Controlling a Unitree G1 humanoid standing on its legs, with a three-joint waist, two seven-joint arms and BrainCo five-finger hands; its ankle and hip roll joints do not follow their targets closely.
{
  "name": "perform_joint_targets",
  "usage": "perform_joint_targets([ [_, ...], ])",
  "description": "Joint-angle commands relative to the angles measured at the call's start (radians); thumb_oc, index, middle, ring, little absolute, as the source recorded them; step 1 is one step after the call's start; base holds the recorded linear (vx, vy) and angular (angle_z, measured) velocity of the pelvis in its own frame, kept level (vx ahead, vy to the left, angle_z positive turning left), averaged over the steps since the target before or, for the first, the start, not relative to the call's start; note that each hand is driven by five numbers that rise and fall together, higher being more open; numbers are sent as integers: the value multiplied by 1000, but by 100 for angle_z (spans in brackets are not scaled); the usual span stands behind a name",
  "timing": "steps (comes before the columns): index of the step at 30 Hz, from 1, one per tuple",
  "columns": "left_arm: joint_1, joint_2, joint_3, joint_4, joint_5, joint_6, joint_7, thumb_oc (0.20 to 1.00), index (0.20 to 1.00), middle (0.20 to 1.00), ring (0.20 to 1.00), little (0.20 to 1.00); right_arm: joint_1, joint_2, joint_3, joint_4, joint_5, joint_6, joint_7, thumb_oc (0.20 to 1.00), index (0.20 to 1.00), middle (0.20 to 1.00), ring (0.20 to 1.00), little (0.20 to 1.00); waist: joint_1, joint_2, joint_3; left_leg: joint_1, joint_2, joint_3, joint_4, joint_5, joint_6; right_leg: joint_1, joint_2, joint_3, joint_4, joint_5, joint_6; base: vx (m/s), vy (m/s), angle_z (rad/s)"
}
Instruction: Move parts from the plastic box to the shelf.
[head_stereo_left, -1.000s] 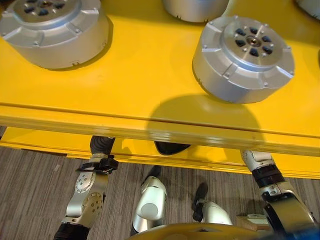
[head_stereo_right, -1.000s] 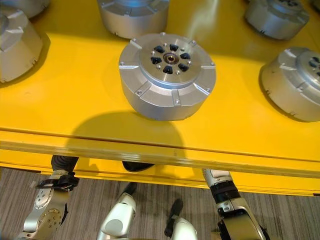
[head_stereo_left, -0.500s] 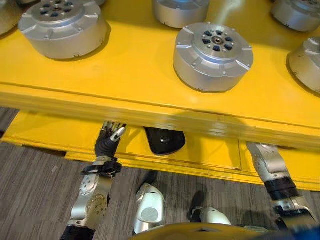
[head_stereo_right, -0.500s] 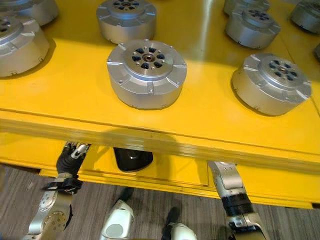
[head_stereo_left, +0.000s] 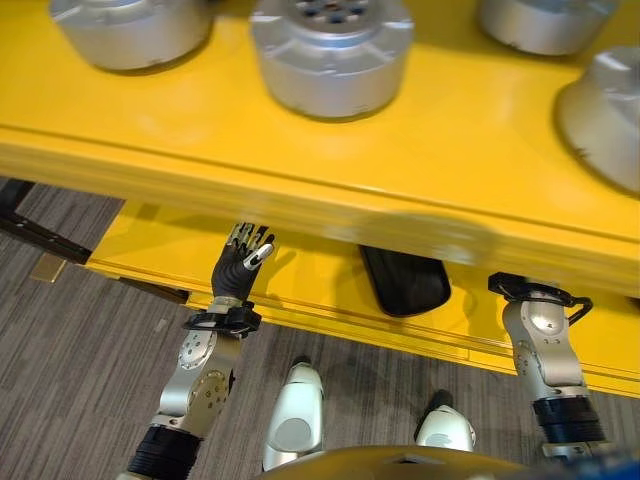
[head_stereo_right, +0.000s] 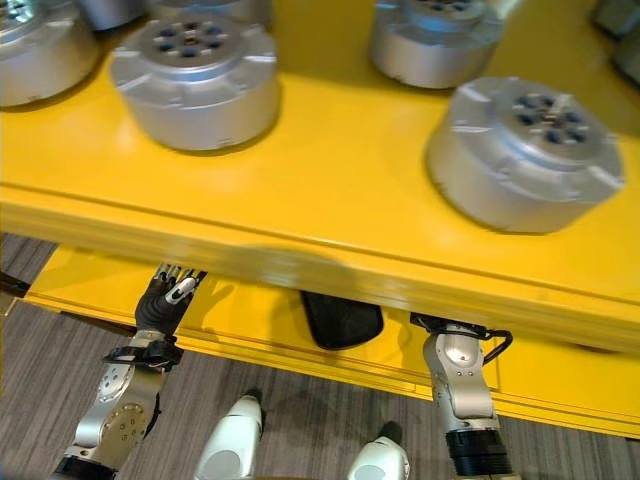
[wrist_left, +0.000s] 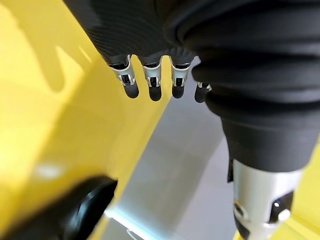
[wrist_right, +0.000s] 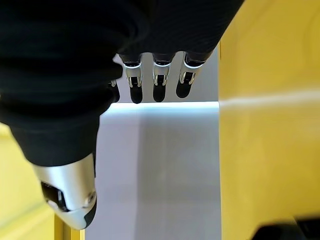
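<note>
Several round silver parts stand on the yellow shelf (head_stereo_left: 210, 140): one (head_stereo_left: 331, 48) near its front, another (head_stereo_right: 525, 150) further right. My left hand (head_stereo_left: 240, 262) is below the shelf's front edge, over the lower yellow tier (head_stereo_left: 310, 290), fingers straight and holding nothing. Its fingers (wrist_left: 152, 80) reach out beside a yellow face. My right arm (head_stereo_left: 538, 340) rises to the shelf's edge, which hides the hand there. In the right wrist view my right hand (wrist_right: 159, 82) has straight fingers and is empty.
A dark rounded object (head_stereo_left: 405, 282) lies on the lower tier between my two arms. Grey striped floor (head_stereo_left: 70, 350) spreads out before the shelf. Dark bars (head_stereo_left: 35, 235) run along the floor at the left.
The camera has shifted, so the shelf top sits higher in the view. My left hand, hidden under the shelf's edge a second ago, now shows below it, all but its fingertips.
</note>
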Motion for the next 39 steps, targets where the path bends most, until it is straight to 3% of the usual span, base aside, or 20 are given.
perform_joint_targets([
  [1,-3,-2,1,-103,63,-67,12,1000,1000,1000,1000,1000,-27,-48,-67,-79,-61,-52,-53,1000,1000,1000,1000,1000,-16,8,2,34,99,14,-182,145,-39,-5,-19,59,149,-101,52,-68,94,-3],
  [12,-159,-25,-30,-134,145,-108,129,1000,1000,1000,1000,1000,-153,-33,-30,-145,-142,-55,-148,1000,1000,1000,1000,1000,-3,-8,113,-153,71,4,65,49,-13,-196,-41,139,363,-171,49,-66,61,1],
  [19,-206,-37,-47,-138,168,-115,161,1000,1000,1000,1000,1000,-163,-19,-19,-175,-158,-59,-159,1000,1000,1000,1000,1000,-11,-6,139,-222,64,12,164,6,0,-308,-40,197,473,-210,33,-67,50,-12],
  [21,-223,-34,-42,-151,200,-119,180,1000,1000,1000,1000,1000,-157,-23,-20,-187,-184,-57,-167,1000,1000,1000,1000,1000,-20,-2,146,-262,66,15,222,-38,1,-374,-28,230,542,-253,32,-58,30,-19],
  [22,-224,-34,-42,-152,201,-119,181,1000,1000,1000,1000,1000,-157,-23,-21,-188,-185,-57,-168,1000,1000,1000,1000,1000,-19,-2,148,-276,60,15,220,-14,3,-387,-32,229,537,-232,25,9,-10,-18],
  [24,-251,-43,-54,-151,213,-120,199,1000,1000,1000,1000,1000,-162,-19,-18,-186,-187,-59,-177,1000,1000,1000,1000,1000,-29,-3,154,-308,62,14,259,-48,3,-429,-23,247,581,-263,29,-50,-3,-8],
  [32,-365,-78,-117,-133,224,-123,242,1000,1000,1000,1000,1000,-195,-18,-16,-189,-186,-65,-206,1000,1000,1000,1000,1000,-49,-7,153,-409,52,14,320,-54,8,-542,-21,278,639,-274,20,-44,2,0],
  [39,-440,-127,-198,-101,153,-129,260,1000,1000,1000,1000,1000,-244,-25,39,-153,-116,-75,-198,1000,1000,1000,1000,1000,-48,-18,163,-445,51,11,324,-46,9,-590,-18,284,653,-270,21,-13,-5,-2],
])
